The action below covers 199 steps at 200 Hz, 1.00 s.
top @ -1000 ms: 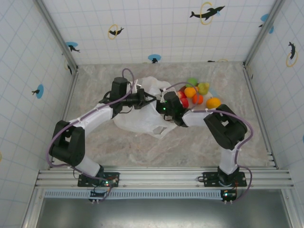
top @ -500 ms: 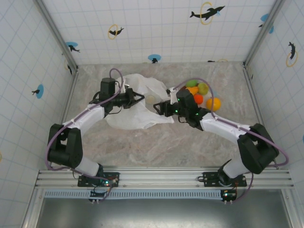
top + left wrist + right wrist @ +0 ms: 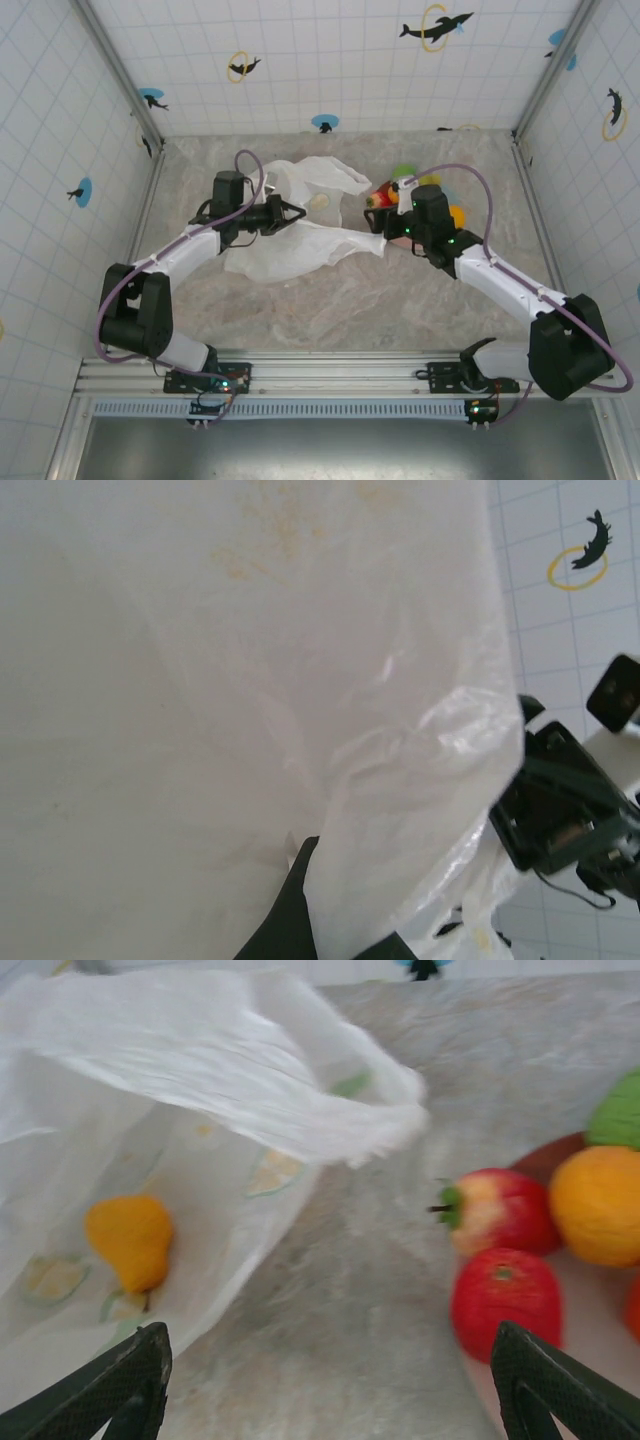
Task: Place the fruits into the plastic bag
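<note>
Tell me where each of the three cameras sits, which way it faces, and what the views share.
Top external: above and behind the bases, looking down on the table; both arms show, left gripper at the plastic bag, right gripper near the fruits.
Left wrist: close against the bag, whose film runs between its dark fingers; the right arm lies beyond.
Right wrist: low over the table, facing the bag's mouth, a pear inside, and the plate; its open fingers frame the bottom.
Shared: all three see the bag.

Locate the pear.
Right wrist view, left side: the pear lies inside the open bag, on its lower layer, well left of the red apple on the plate.
</note>
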Motion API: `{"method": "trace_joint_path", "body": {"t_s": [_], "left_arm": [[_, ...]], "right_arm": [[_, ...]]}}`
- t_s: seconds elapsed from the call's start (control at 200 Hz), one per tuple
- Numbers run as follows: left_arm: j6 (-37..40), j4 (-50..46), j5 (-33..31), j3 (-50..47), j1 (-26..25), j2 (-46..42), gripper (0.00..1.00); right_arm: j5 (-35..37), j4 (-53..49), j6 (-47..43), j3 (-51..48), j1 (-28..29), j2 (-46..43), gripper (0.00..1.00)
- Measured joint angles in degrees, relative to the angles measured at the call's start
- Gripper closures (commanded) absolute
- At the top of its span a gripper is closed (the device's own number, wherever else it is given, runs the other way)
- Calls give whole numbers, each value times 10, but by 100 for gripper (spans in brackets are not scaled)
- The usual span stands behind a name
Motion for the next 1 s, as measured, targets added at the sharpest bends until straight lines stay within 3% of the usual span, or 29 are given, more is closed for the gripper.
{"method": "trace_joint_path", "body": {"t_s": [0.085, 0.195, 0.4, 0.701, 0.861, 0.996], "left_arm": [[1, 7, 6, -1, 0, 0, 100], [0, 17, 14, -1, 0, 0, 100], [0, 34, 34, -1, -3, -2, 100], [44, -7, 57, 10, -44, -2, 100], [58, -22, 60, 16, -44, 1, 100], [69, -32, 61, 20, -44, 1, 100]], "right_arm": [[0, 3, 2, 0, -2, 2, 19], [-52, 39, 1, -12, 9, 8, 20], [-154, 80, -41, -25, 75, 17, 16], [37, 126, -42, -35, 136, 26, 18], [60, 163, -53, -45, 159, 21, 17], [46, 163, -44, -61, 120, -18, 17]]}}
